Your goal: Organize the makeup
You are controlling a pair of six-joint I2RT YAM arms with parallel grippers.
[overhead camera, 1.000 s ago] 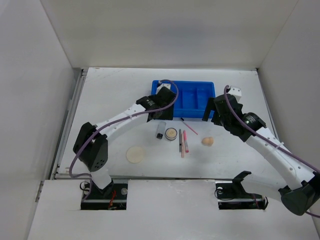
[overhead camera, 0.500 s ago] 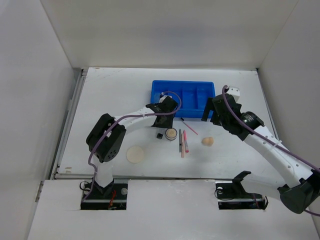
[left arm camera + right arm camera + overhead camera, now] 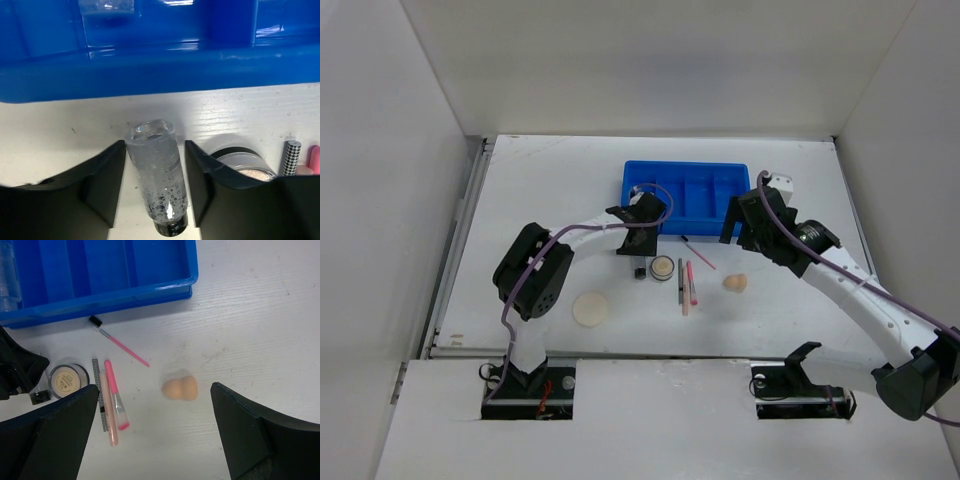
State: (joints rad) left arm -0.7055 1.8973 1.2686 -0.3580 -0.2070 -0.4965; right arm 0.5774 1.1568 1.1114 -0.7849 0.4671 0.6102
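Clear tube (image 3: 159, 180): laid on the surface (image 3: 50, 125) just before the blue tray (image 3: 150, 75), black cap toward the lens. It is straddled by the left pincer (image 3: 155, 145), partly narrowed, a sliver of gap showing, nothing gripped yet; judged set for lifting. Right pincer (image 3: 154, 387): spread wide, empty, held above the sponge (image 3: 180, 388), presumably in readiness.
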